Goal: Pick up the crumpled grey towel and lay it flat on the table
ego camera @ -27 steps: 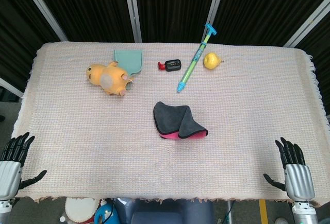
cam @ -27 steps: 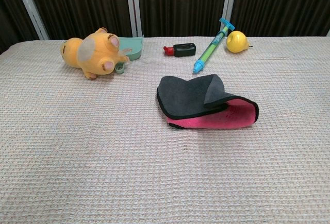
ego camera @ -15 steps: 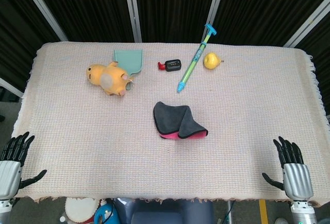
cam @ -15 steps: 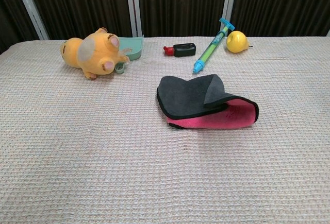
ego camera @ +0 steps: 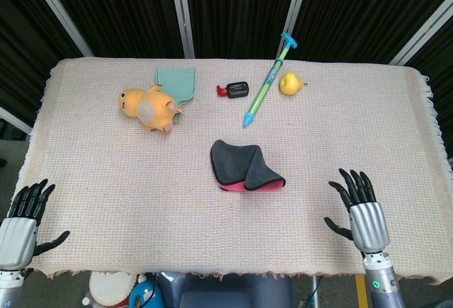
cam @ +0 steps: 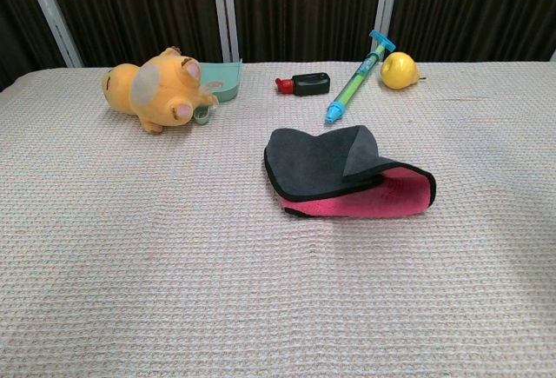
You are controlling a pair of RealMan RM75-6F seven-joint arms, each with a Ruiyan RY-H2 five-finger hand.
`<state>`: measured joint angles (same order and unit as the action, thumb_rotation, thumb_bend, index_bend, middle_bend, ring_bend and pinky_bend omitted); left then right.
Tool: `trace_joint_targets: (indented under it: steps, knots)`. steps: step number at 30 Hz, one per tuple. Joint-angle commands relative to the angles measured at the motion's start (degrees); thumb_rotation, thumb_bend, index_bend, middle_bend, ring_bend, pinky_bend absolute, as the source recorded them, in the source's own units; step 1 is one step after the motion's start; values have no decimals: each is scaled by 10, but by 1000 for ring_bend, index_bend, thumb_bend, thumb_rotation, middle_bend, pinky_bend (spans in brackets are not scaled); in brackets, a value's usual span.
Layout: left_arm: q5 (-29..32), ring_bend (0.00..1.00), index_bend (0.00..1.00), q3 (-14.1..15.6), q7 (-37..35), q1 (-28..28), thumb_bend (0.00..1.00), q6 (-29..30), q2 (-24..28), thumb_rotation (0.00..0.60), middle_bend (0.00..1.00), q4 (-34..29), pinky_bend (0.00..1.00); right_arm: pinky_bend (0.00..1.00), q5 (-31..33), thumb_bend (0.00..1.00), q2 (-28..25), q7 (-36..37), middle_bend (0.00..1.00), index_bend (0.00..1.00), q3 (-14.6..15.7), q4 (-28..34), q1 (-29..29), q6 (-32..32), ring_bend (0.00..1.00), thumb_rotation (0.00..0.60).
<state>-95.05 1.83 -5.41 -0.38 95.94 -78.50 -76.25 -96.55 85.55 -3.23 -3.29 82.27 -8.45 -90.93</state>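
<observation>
The grey towel (ego camera: 244,166) lies near the middle of the frame in the head view, folded over itself so that its pink underside shows along the lower right edge, and no hand touches it. The right hand (ego camera: 362,212) is in the lower right of the frame, over the near part of the table (ego camera: 106,173), with its fingers spread wide and nothing in them. The left hand (ego camera: 21,221) is at the lower left corner, just at the table edge, also with fingers apart and empty. The chest view shows the towel and the things around it, not the hands. I judge that the step in hand is the reach toward the towel, and the right hand is the nearer one. To do it well, the hand should come to the loose folded flap at the right side of the towel, where the grey layer lifts above the pink one, because there the fingers can go under an edge. It is better to pinch one layer only, not the whole bundle, so the cloth can open when it is lifted. The yellow plush toy (ego camera: 150,107), the syringe toy (ego camera: 267,81) and the pear (ego camera: 289,83) stay in the upper part, well apart from the towel, so the way is free.
</observation>
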Motion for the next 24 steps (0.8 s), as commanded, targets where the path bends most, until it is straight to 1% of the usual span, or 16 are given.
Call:
trace_joint_targets:
  steps: [1, 6, 10, 18, 24]
  knots:
    - [2, 0, 0, 0, 0, -1, 48, -3, -1, 600, 0, 2, 23, 40, 9, 165, 22, -28, 107, 237, -20, 14, -22, 28, 40, 600]
    - [3, 0, 0, -3, -4, -2, 48, -4, 0, 600, 0, 3, 23, 45, 37, 165, 63, -71, 120, 263, -47, 12, -55, 70, 43, 600]
    - [3, 0, 0, -3, -7, -2, 48, -6, 0, 600, 0, 4, 23, 55, 57, 165, 95, -81, 138, 298, -60, -6, -74, 90, 52, 600]
    - [7, 0, 0, -2, -9, -5, 48, -17, -4, 600, 0, 9, 23, 55, 82, 170, 167, -82, 152, 378, -69, -51, -100, 113, 55, 600]
    - [14, 0, 0, -6, -10, -6, 48, -22, -6, 600, 0, 12, 23, 55, 89, 182, 210, -82, 170, 397, -79, -86, -120, 119, 60, 600]
